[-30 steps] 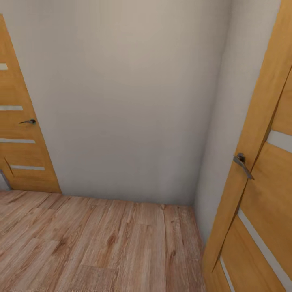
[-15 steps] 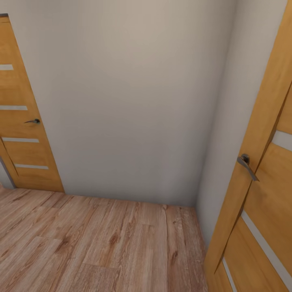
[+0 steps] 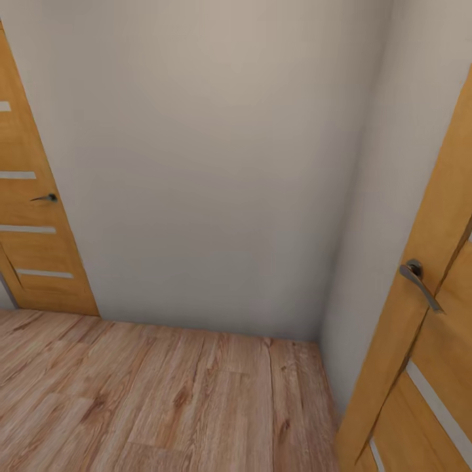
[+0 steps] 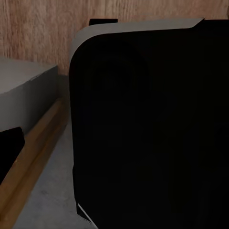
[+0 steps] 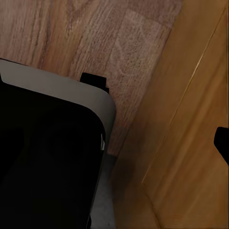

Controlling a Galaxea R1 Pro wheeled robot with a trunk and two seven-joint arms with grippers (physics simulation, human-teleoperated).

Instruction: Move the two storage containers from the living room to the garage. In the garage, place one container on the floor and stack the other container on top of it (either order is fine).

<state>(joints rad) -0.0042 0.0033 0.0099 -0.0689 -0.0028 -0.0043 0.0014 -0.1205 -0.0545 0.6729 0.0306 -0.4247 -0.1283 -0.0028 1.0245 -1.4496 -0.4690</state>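
Corner of plain cream wall (image 3: 210,164) takes most of my head view, above light wood plank floor (image 3: 164,400); next come a honey-coloured wooden door with pale inset strips (image 3: 33,216) at far left and another like it (image 3: 426,341) close at right, each carrying a grey metal lever handle (image 3: 419,282). Both wrist views give me a black rounded body with a grey rim (image 4: 143,124) over the planks, so I cannot tell how either gripper's fingers stand, and I cannot place the orange-red bins.
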